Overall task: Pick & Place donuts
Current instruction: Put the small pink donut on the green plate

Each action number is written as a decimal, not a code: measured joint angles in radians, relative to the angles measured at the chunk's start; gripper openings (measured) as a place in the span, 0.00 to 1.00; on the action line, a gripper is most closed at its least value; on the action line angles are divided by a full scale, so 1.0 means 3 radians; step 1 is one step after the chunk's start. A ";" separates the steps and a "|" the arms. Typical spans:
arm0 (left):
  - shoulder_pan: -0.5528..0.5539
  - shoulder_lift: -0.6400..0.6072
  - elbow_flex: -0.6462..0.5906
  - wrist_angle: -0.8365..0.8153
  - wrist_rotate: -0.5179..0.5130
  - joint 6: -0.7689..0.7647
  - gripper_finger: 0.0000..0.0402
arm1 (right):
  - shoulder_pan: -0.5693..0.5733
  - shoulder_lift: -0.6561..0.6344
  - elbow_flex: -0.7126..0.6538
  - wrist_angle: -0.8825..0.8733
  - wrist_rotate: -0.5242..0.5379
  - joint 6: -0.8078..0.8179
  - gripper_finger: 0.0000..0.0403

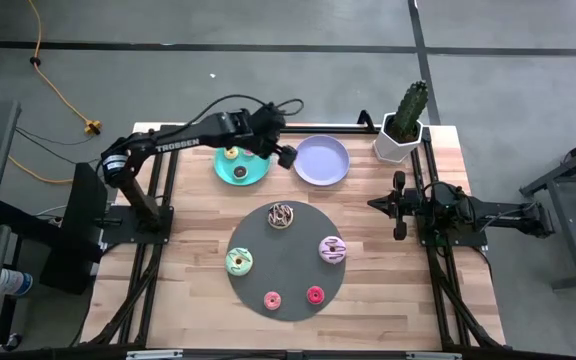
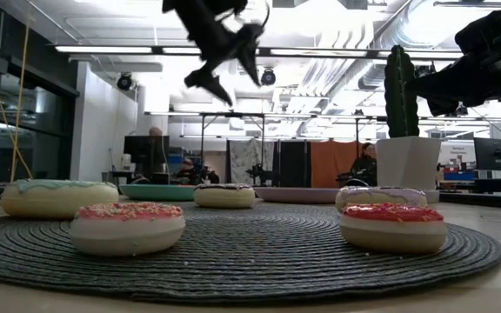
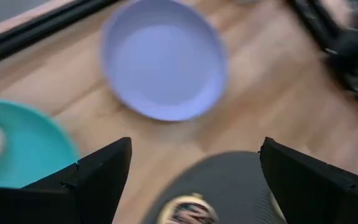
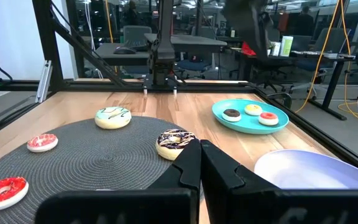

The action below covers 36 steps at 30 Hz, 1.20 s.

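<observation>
Five donuts lie on the dark grey disc (image 1: 286, 275): chocolate-sprinkled (image 1: 281, 215), pink-striped (image 1: 332, 250), green-iced (image 1: 239, 262), small pink (image 1: 272, 299) and small red (image 1: 315, 294). The teal plate (image 1: 253, 176) carries a yellow donut (image 1: 232, 153), a brown one (image 1: 240, 172) and a red one (image 4: 268, 117). The lilac plate (image 1: 322, 160) has nothing on it. My left gripper (image 1: 283, 155) hangs open and empty, raised above the gap between the two plates (image 2: 231, 74). My right gripper (image 4: 201, 162) is shut and empty, parked at the table's right side (image 1: 400, 205).
A potted cactus (image 1: 405, 125) stands at the table's far right corner, beside the lilac plate. Black frame rails run along the table's left, right and far sides. People sit at desks in the room beyond. Bare wood surrounds the grey disc.
</observation>
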 joint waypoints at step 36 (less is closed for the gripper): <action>-0.2132 0.0427 0.0055 -0.0177 0.0170 -0.1712 0.68 | 0.0000 0.0024 0.0000 -0.0002 0.0000 0.0000 0.00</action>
